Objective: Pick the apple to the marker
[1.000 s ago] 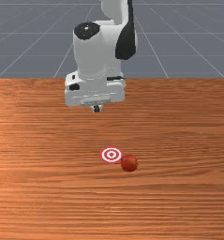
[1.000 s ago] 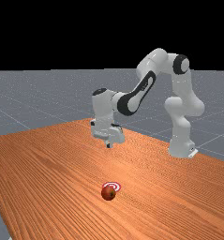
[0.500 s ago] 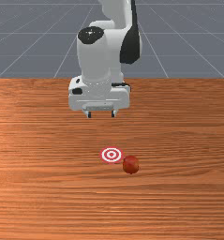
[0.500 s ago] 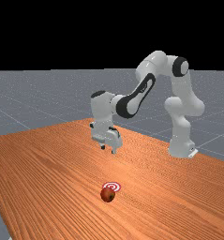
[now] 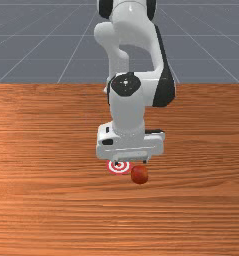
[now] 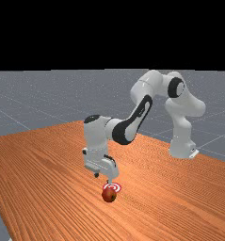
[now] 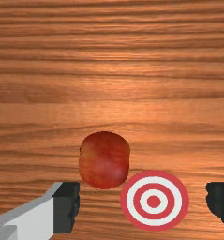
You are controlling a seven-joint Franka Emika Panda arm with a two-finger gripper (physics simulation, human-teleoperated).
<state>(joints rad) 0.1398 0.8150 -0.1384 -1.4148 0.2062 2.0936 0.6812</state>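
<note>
The apple (image 5: 139, 174) is seen on the worktop (image 5: 46, 200), just beside the marker (image 5: 119, 170), toward the front view's right and a little to the near side. Whether their edges touch cannot be told. The tool (image 5: 131, 162) is raised above the worktop, its fingers (image 7: 66, 206) spread wide apart, with nothing gripped. In the front view, one fingertip is seen against the marker's far part, the other just beyond the apple. In the far view, part of the marker is hidden by the apple. In the wrist view, the marker is seen between the fingers, the apple nearer one of them.
</note>
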